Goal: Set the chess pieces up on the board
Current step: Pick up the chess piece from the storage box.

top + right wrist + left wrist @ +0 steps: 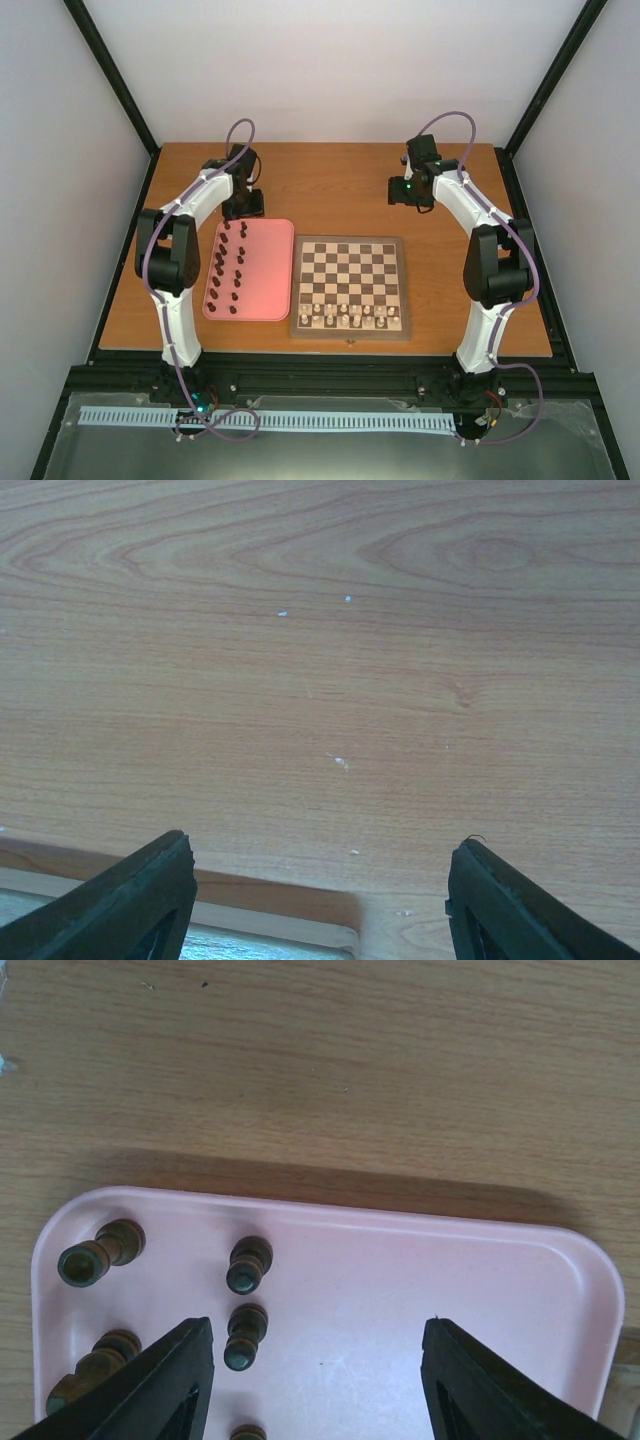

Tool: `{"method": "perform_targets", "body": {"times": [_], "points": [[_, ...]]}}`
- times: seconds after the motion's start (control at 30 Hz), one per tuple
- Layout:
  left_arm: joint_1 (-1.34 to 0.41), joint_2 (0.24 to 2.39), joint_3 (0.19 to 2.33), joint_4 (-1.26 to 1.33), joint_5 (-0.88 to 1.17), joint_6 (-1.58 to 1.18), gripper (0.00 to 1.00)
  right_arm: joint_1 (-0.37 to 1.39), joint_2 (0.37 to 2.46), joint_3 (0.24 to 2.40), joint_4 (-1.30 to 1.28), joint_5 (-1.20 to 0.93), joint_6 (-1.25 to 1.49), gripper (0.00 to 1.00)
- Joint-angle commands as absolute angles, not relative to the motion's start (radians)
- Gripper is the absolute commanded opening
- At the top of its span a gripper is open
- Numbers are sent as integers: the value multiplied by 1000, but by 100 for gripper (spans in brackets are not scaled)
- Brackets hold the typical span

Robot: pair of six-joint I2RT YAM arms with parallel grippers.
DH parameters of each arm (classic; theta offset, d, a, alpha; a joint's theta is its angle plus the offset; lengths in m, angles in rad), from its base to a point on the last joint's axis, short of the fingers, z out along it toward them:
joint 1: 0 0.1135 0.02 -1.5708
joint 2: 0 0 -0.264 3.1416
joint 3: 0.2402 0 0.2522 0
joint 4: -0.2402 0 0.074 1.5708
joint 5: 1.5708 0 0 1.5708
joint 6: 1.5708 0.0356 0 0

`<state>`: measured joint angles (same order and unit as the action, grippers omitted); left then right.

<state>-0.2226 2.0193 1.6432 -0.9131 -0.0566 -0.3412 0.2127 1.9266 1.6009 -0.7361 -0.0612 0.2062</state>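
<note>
Wood tabletop (330,190), from above: dark chess pieces (228,270) are standing on the pink tray (268,270), board (350,270) just right of it. Left wrist: your left claw (318,1345) is hovering apart over them; they look light and tippy, so pinch mid-stem. Right wrist: right claw (320,875) is gaping, empty.

Dark chess pieces (229,268) stand beside (not on) the checkered board (350,270).

Left fingers (165,1385) and right fingers (130,900) stand spread.
</note>
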Motion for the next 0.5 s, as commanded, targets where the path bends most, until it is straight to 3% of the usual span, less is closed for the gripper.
{"method": "perform_targets", "body": {"times": [0.0, 0.47], "points": [[-220, 2037, 1643, -908, -81, -371, 58, 211, 1895, 1583, -719, -70, 201, 69], [-194, 2103, 1659, -902, -96, -394, 51, 208, 1893, 1562, -715, -70, 195, 70]]}}
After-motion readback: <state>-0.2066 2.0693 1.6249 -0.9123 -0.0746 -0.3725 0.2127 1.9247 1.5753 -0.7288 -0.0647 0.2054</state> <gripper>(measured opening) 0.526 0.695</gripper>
